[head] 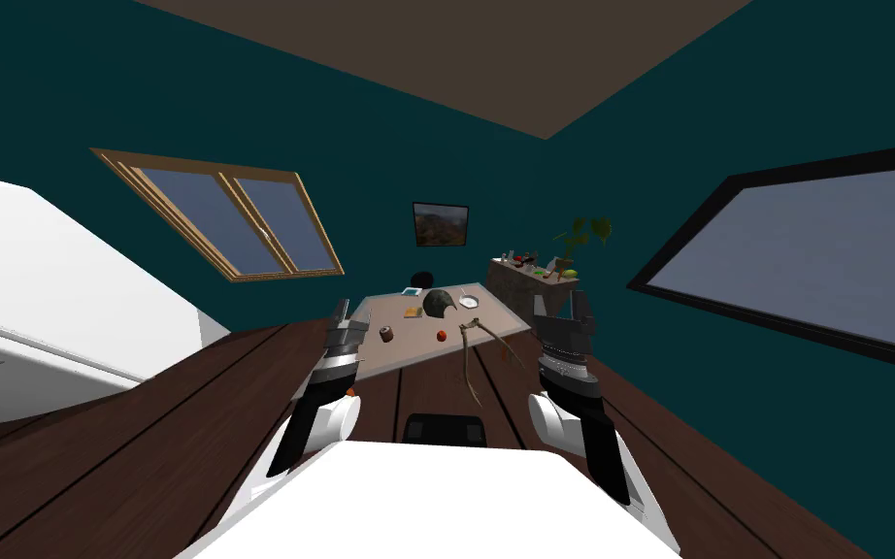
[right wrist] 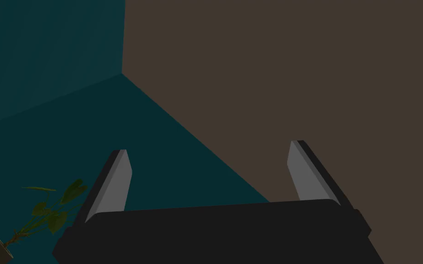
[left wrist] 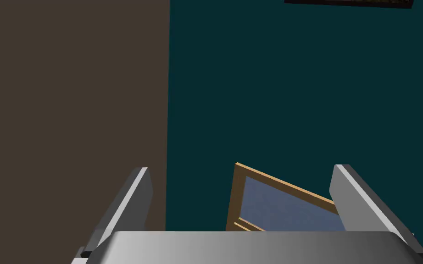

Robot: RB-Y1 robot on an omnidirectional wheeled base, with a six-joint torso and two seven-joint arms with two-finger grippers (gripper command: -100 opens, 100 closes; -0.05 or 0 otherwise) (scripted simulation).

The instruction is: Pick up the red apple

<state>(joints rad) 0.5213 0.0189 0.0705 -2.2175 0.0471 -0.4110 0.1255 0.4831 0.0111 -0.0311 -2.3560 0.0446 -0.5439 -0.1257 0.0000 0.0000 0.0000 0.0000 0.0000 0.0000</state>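
A home — table (head: 413, 347), framed picture (head: 440, 224); window (head: 232, 219), houseplant (head: 584, 237).

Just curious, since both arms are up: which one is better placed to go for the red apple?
Probably the left. In the head view the red apple lies slightly nearer the left end effector, and a brown twig lies between it and the right end effector. Both are open, empty.

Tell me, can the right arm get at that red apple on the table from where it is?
Probably not yet. The red apple lies out on the table, apart from the right gripper, which is raised, open and aimed at wall and ceiling. A thin brown twig lies between them.
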